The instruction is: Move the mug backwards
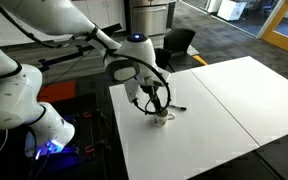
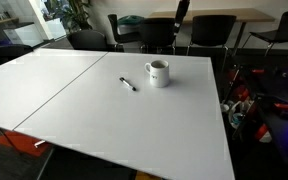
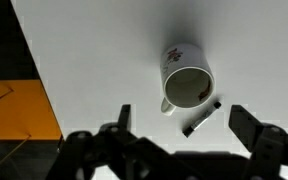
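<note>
We are hovering the gripper (image 3: 181, 115), jaws apart, above the mug (image 3: 187, 82) beside a pen (image 3: 201, 118), near a table (image 2: 104, 120) corner. We are judging grasp and backward move not yet done.

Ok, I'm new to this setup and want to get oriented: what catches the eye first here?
A small cream mug stands upright on the big white table, with a thin black pen lying close by and not touching it. In the wrist view the tool hangs open above the mug.
</note>
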